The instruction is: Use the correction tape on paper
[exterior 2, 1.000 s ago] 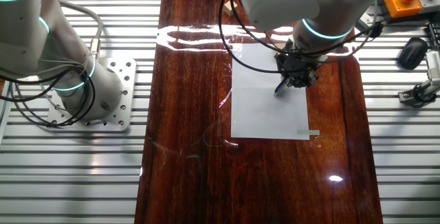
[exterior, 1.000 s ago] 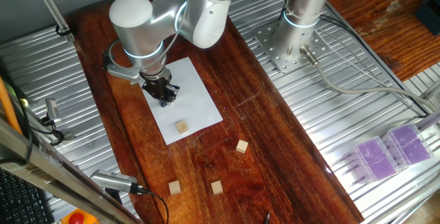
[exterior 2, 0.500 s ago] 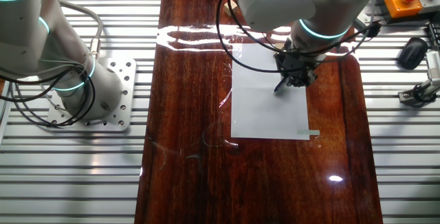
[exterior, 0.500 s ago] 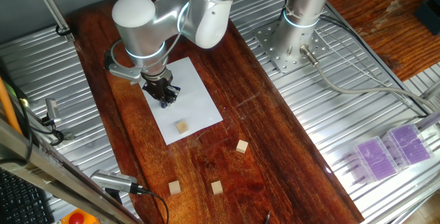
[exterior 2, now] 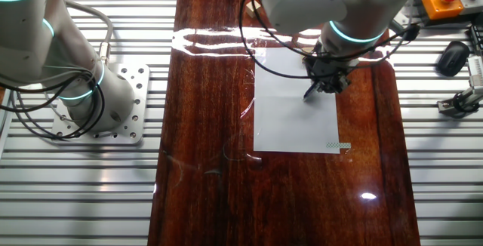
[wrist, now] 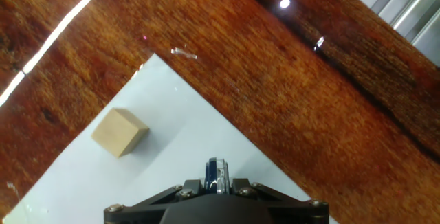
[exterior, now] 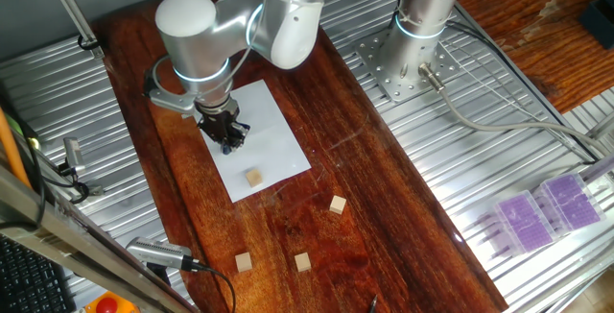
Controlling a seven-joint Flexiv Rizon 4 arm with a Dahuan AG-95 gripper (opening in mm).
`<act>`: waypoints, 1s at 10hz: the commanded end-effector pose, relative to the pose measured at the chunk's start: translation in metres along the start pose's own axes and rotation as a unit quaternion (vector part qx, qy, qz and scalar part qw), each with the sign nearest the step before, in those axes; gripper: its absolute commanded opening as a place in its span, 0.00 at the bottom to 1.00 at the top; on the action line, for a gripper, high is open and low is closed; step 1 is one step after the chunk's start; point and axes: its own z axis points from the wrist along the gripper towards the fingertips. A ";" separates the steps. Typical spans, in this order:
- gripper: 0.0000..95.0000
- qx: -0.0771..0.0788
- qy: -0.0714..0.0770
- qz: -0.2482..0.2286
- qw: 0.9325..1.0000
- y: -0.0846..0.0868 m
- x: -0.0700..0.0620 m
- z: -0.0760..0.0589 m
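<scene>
The correction tape [wrist: 217, 176] is pinched in the claw [exterior: 230, 140] over the paper [exterior: 278, 150]; a wooden cube [wrist: 120, 132] lies at ten o'clock on the sheet.

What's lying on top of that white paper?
On the paper sits one wooden cube, and the tool presses the correction tape down onto the sheet. Whatever mark lies under the tool is covered.

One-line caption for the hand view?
Tool gripping correction tape over the paper, a wooden cube resting nearby.
</scene>
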 end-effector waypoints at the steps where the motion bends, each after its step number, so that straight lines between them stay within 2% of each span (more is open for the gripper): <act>1: 0.00 0.000 0.006 -0.003 1.000 0.001 -0.001 -0.002; 2: 0.00 0.002 0.012 -0.006 1.000 0.001 0.000 -0.005; 5: 0.00 0.001 0.016 -0.009 1.000 0.000 0.005 -0.008; 7: 0.00 0.001 0.016 -0.014 1.000 -0.004 0.012 -0.011; 10: 0.00 0.001 0.012 -0.017 1.000 -0.006 0.020 -0.008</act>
